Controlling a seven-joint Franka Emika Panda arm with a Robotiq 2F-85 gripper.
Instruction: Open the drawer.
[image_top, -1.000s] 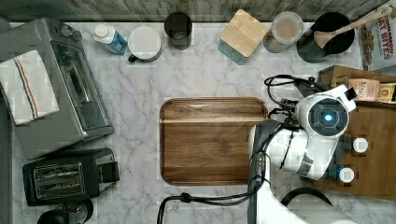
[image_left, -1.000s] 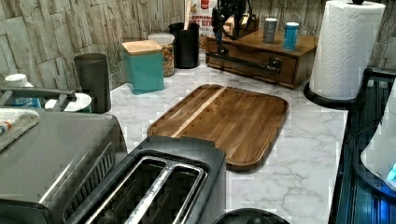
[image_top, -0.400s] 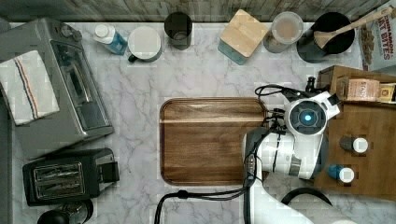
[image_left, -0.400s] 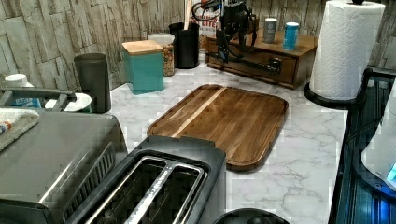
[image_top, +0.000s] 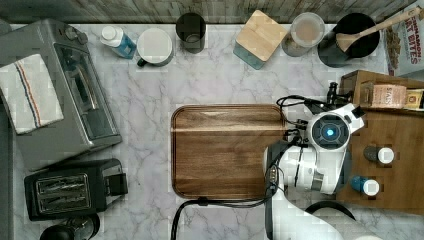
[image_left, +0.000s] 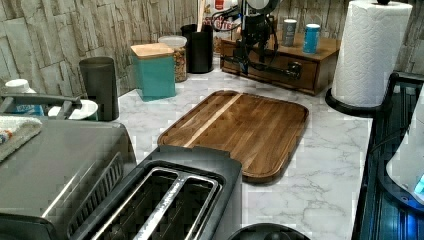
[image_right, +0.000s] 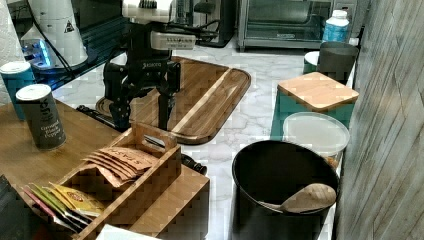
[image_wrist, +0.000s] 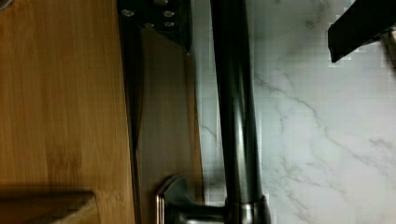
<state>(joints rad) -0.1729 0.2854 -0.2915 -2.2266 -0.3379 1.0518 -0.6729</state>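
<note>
Pincer (image_right: 142, 107), spread astride the drawer's (image_left: 272, 67) black bar handle (image_wrist: 236, 116), has moved lower.

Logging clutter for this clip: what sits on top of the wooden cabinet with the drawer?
On the cabinet stand two spice shakers and a wooden caddy of tea packets. The robot arm covers part of its front edge in the top view; the drawer's inside is hidden.

white arm (image_top: 320, 170), glowing blue ring on top, black cables, black gripper (image_right: 142, 107).
</note>
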